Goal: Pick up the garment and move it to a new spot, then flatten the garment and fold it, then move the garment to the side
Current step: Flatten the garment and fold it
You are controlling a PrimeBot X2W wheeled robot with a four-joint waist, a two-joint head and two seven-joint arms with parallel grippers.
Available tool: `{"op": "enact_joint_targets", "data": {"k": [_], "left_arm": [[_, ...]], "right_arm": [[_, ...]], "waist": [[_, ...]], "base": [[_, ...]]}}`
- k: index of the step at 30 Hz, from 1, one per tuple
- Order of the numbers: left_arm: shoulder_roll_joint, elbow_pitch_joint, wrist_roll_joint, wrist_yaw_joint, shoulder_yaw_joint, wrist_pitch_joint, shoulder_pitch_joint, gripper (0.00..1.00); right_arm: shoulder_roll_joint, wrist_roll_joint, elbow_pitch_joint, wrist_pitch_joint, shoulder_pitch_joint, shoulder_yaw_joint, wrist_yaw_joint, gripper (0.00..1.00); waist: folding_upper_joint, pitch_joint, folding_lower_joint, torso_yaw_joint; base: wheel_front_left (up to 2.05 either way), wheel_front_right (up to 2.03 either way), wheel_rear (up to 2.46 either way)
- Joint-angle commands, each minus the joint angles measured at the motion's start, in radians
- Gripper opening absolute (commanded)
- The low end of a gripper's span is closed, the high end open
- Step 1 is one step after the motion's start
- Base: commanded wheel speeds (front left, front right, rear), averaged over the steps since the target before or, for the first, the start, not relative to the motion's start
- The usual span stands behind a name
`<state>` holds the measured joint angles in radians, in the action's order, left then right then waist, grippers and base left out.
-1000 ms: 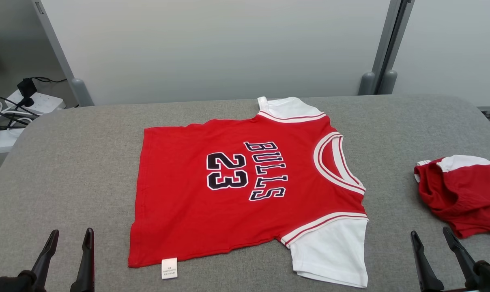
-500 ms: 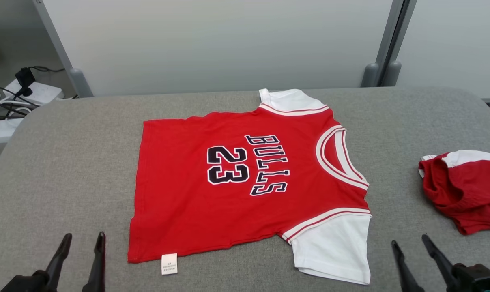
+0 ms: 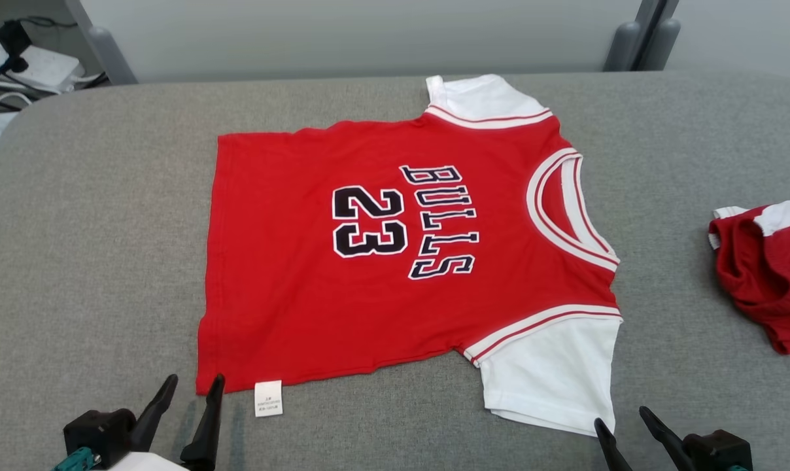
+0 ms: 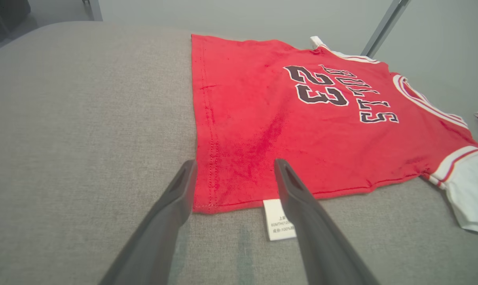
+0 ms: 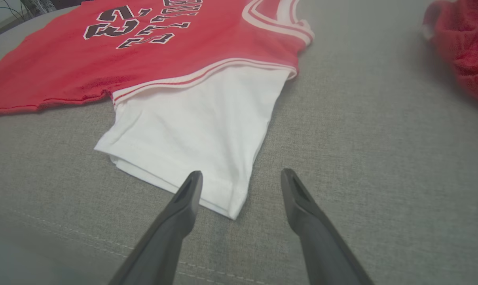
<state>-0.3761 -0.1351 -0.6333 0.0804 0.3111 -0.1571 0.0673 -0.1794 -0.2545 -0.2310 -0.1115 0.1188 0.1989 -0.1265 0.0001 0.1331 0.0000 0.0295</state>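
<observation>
A red garment [image 3: 382,261] with white sleeves and "BULLS 23" lettering lies flat on the grey padded table [image 3: 94,229], neck to the right. My left gripper [image 3: 195,381] is open at the near left hem corner. In the left wrist view this gripper [image 4: 235,162] straddles that corner of the garment [image 4: 302,118], beside a white label [image 4: 278,219]. My right gripper [image 3: 620,417] is open at the near white sleeve. In the right wrist view the right gripper [image 5: 241,173] straddles the sleeve's [image 5: 195,130] near corner, just above the table. Neither holds anything.
A second red and white garment [image 3: 768,275] lies crumpled at the table's right edge, apart from the flat one. A power strip with cables [image 3: 29,62] sits beyond the far left corner. Pale wall panels with grey posts [image 3: 637,39] stand behind.
The head camera has tilted down, so the whole picture shifted. Both grippers have come forward to the garment's near edge, the left toward the hem corner, the right toward the sleeve. Both stay open.
</observation>
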Motion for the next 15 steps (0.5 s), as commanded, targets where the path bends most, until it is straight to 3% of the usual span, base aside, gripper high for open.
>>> {"op": "enact_joint_targets", "data": {"k": [1, 15], "left_arm": [[-0.018, -0.002, -0.018, -0.015, -0.03, 0.008, -0.06, 1.0], [-0.01, -0.176, -0.082, -0.088, -0.019, 0.061, -0.163, 1.0]], "right_arm": [[-0.021, -0.013, 0.004, -0.004, -0.035, 0.027, -0.004, 1.0], [-0.024, -0.043, -0.079, -0.011, -0.104, 0.09, -0.004, 1.0]], "waist": [[-0.0001, 0.029, 0.0, 0.007], [-0.0001, 0.097, 0.0, -0.004]], "base": [[0.0, 0.0, 0.0], [0.0, 0.0, 0.0]]}}
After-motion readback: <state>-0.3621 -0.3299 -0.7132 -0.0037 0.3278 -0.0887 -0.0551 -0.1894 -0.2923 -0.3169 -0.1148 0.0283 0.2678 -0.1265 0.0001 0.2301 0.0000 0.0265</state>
